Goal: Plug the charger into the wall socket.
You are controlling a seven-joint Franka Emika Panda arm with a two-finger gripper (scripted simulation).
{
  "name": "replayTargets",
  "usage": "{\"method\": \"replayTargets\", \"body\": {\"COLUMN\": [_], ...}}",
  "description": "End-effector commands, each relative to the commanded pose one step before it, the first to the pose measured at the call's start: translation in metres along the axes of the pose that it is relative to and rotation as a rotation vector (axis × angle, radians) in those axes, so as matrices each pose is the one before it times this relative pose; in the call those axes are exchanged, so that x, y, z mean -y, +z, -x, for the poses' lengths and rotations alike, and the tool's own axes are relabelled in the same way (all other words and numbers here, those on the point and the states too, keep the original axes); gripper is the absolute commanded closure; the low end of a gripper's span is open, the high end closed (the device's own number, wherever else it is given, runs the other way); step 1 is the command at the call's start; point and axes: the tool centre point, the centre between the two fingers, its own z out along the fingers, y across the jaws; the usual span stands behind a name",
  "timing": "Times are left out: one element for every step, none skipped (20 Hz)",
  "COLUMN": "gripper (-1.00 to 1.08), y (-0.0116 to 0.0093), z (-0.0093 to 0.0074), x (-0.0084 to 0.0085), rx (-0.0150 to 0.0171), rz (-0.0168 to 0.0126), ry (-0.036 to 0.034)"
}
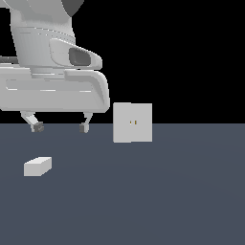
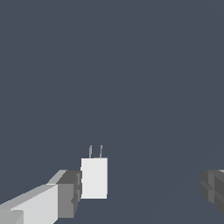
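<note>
Our spread gripper (image 1: 60, 127) hangs at left above the charger (image 1: 38, 166); an off-centre descent could knock it askew.

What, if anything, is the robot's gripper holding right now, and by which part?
Nothing is held. The gripper is open above the floor, and the small off-white rectangular charger block lies apart below it.

Not a real room, just my sim sandbox. I'm sitting over a flat slate-grey floor (image 1: 167, 191) with no texture, and behind it everything's pure black. The only props are a plain blocky charger (image 1: 38, 166) and a socket (image 1: 132, 123) plate standing by itself with no wall. Everything's flat-shaded render stuff.
</note>
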Motion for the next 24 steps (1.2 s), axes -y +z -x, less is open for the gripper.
{"method": "replayTargets", "body": {"gripper": [-0.92, -0.92, -0.92, -0.92, -0.92, -0.92, -0.92, -0.92, -0.92, -0.92, -0.92, -0.92, -0.92, -0.92, -0.92, -0.92, -0.92, -0.92, -0.92, -0.92, -0.92, -0.92, -0.92, -0.92], "y": [0.00451, 0.00173, 0.00162, 0.00153, 0.00143, 0.00136, 0.00130, 0.00125, 0.00120, 0.00117, 0.00106, 0.00097, 0.00088, 0.00077, 0.00065, 0.00059, 0.00044, 0.00045, 0.00032, 0.00030, -0.00009, 0.00008, -0.00011, -0.00017], "z": [0.00338, 0.00119, 0.00110, 0.00102, 0.00095, 0.00089, 0.00084, 0.00080, 0.00076, 0.00073, 0.00067, 0.00061, 0.00055, 0.00048, 0.00041, 0.00036, 0.00028, 0.00025, 0.00018, 0.00016, 0.00000, -0.00006, -0.00006, -0.00007], "x": [0.00926, 0.00327, 0.00306, 0.00286, 0.00267, 0.00250, 0.00236, 0.00222, 0.00209, 0.00195, 0.00180, 0.00163, 0.00146, 0.00128, 0.00110, 0.00092, 0.00074, 0.00055, 0.00038, 0.00027, 0.00013, -0.00041, -0.00014, -0.00003], "rx": [-0.02636, -0.00915, -0.00860, -0.00804, -0.00757, -0.00709, -0.00663, -0.00617, -0.00570, -0.00524, -0.00487, -0.00442, -0.00392, -0.00344, -0.00298, -0.00237, -0.00194, -0.00119, -0.00069, 0.00000, 0.00000, 0.00107, 0.00066, 0.00000], "rz": [0.00031, 0.00046, 0.00048, 0.00050, 0.00050, 0.00050, 0.00048, 0.00045, 0.00042, 0.00039, 0.00037, 0.00034, 0.00031, 0.00027, 0.00024, 0.00018, 0.00015, 0.00008, 0.00004, 0.00000, 0.00000, -0.00022, -0.00007, 0.00000], "ry": [-0.00456, -0.00155, -0.00144, -0.00135, -0.00128, -0.00119, -0.00107, -0.00094, -0.00082, -0.00073, -0.00067, -0.00061, -0.00054, -0.00047, -0.00039, -0.00028, -0.00019, -0.00007, 0.00002, 0.00000, 0.00000, 0.00084, 0.00018, 0.00000]}}
